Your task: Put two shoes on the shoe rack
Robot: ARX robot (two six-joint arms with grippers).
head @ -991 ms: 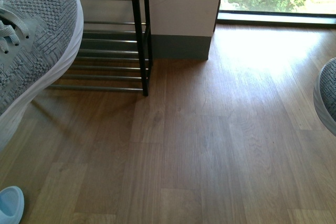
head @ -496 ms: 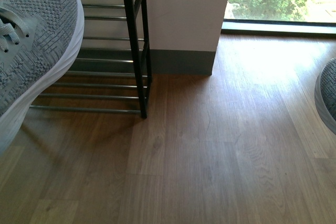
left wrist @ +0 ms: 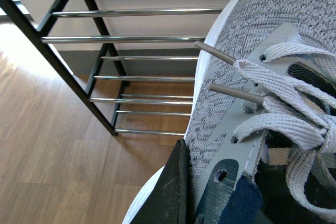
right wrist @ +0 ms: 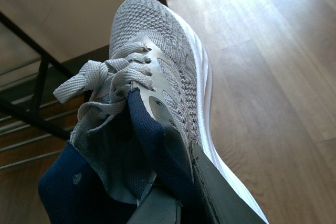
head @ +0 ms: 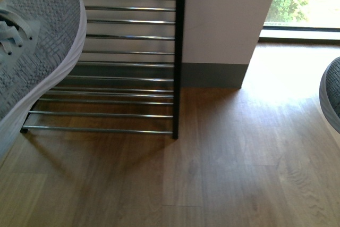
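Note:
A grey knit sneaker (head: pixel 37 51) with a white sole hangs in the air at the left of the front view, toe up, in front of the shoe rack (head: pixel 133 67). My left gripper (left wrist: pixel 202 203) is shut on its side wall by the navy lining; one dark finger (left wrist: pixel 170 192) shows outside the upper (left wrist: pixel 247 40). The second grey sneaker (head: pixel 332 94) shows only as a toe at the right edge. My right gripper (right wrist: pixel 184 198) is shut on that shoe's (right wrist: pixel 157 66) collar. The rack's chrome bars (left wrist: pixel 142 39) and black frame (left wrist: pixel 52 61) lie just ahead.
A white wall pillar (head: pixel 223 25) with a grey skirting board stands right of the rack's black side post (head: pixel 178 57). A bright window (head: pixel 308 3) lies at the far right. Wood floor (head: pixel 212 174) spreads below both held shoes.
The view has swung left and closer: the rack now fills more of the frame and its side post has shifted right. The blue object at lower left has left the view. Both shoes stay held.

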